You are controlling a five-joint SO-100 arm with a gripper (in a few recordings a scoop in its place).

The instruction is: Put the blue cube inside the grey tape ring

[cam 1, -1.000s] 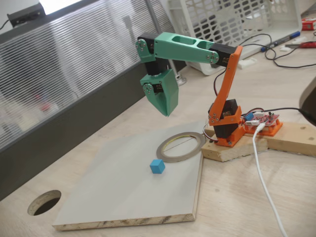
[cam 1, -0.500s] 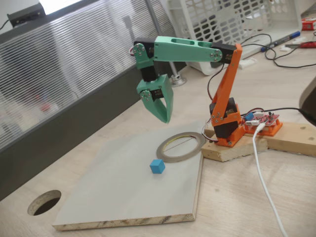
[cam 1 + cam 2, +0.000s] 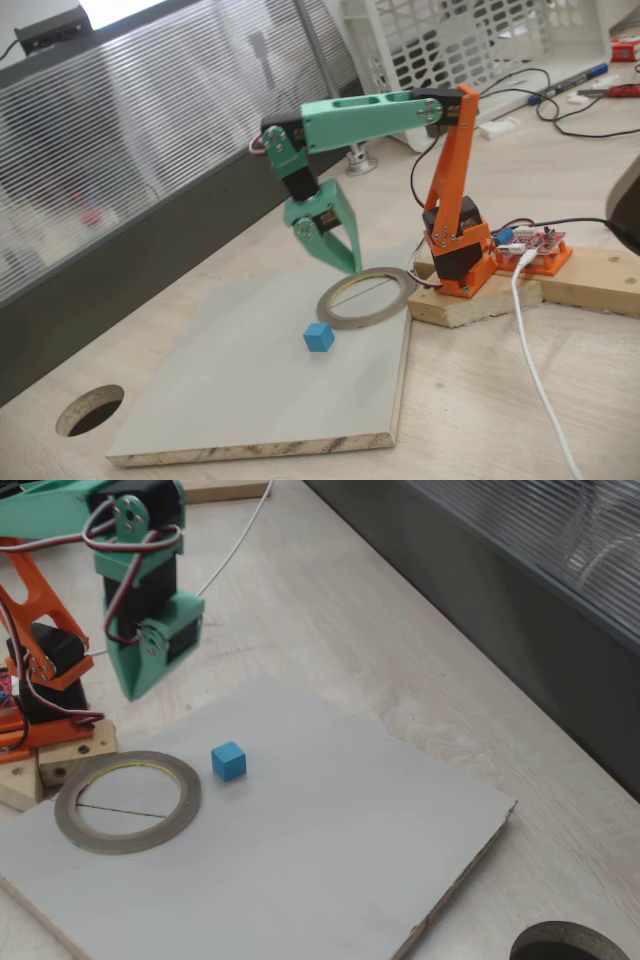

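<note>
Grey tape ring [image 3: 367,296] lies flat on the pale board [image 3: 230,400], its wide opening holding nothing but a thin line across the board surface. Blue cube [image 3: 319,337], small, matte, bright sky-blue, sits on the board just outside the ring, apart from it. Green gripper [image 3: 338,255] hangs above the board near the ring's far edge, jaws shut, nothing held.

round tabletop hole [image 3: 556,944] cut by the bottom edge; end effector [image 3: 135,685] fingertip gap indiscernible there
</note>
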